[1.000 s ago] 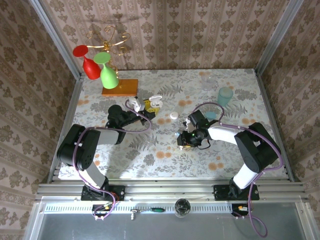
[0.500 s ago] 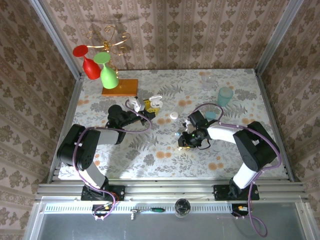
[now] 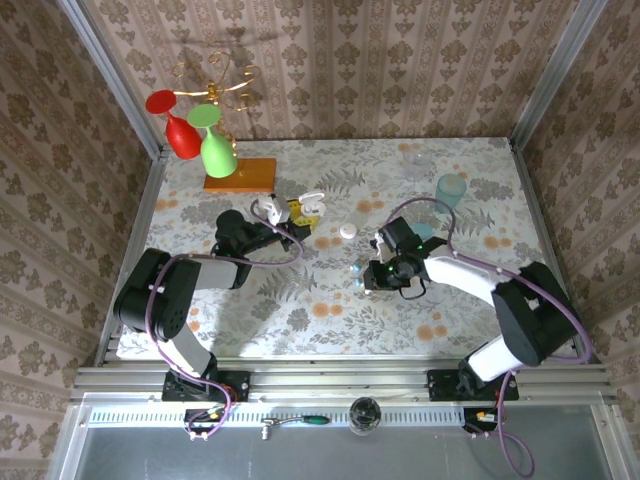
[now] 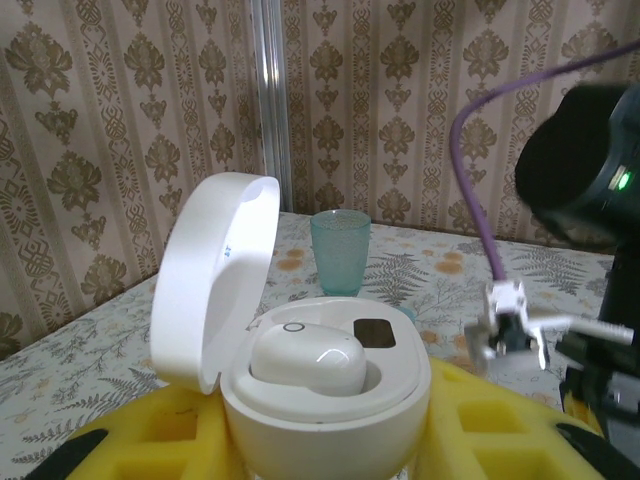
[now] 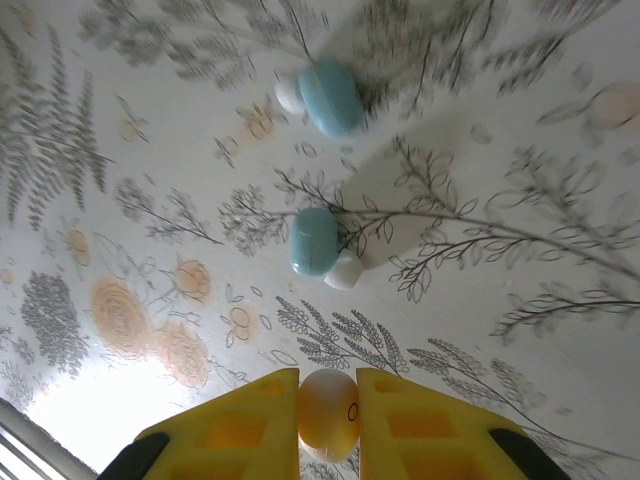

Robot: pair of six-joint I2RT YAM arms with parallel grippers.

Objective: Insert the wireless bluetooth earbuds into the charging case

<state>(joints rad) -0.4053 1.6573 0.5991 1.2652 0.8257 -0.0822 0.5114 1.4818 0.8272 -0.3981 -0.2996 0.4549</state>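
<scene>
The charging case is white and round, and its hinged lid stands open to the back. One white earbud sits in it, beside an empty socket. My left gripper is shut on the case, with yellow fingers on both sides. In the top view that case is left of centre. My right gripper is shut on the second white earbud a little above the table. In the top view it hovers right of centre, well apart from the case.
Two light-blue oval pieces with white tips lie on the floral table under the right gripper. A teal cup and a clear glass stand at the back right. Red and green glasses on a stand occupy the back left. A small white disc lies mid-table.
The right arm has shifted, its elbow swinging out to the right, while the gripper has just shut on the earbud near the same spot. The left arm has not moved.
</scene>
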